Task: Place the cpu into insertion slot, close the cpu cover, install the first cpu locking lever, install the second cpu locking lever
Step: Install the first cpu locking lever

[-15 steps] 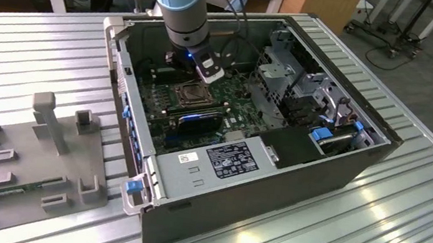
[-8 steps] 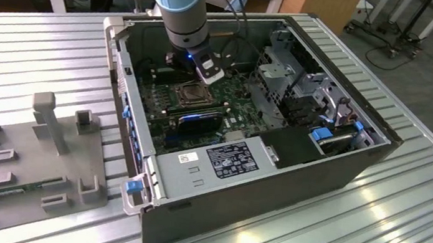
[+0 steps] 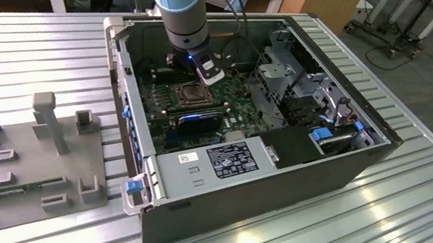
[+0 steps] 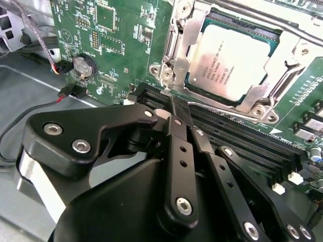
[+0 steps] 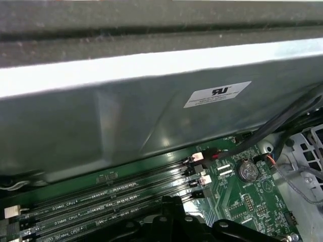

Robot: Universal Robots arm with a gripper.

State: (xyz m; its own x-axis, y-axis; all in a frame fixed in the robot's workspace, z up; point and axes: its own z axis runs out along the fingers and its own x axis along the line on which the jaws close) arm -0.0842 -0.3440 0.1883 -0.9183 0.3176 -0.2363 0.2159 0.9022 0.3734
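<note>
In the second wrist view the cpu lies flat in the insertion slot, silver top up. The cpu cover, a silver frame, lies down over the chip's edges. A thin metal lever runs along one side of the socket. My gripper is shut with nothing in it, its black fingers pressed together. The tips hover over the memory slots just beside the socket's corner. In the exterior view the gripper hangs inside the open computer case, just behind the insertion slot.
Long black memory slots lie under the gripper, with a coin battery and cables nearby. The grey case wall rises close by. A drive cage and power supply crowd the case. A grey fixture stands on the table.
</note>
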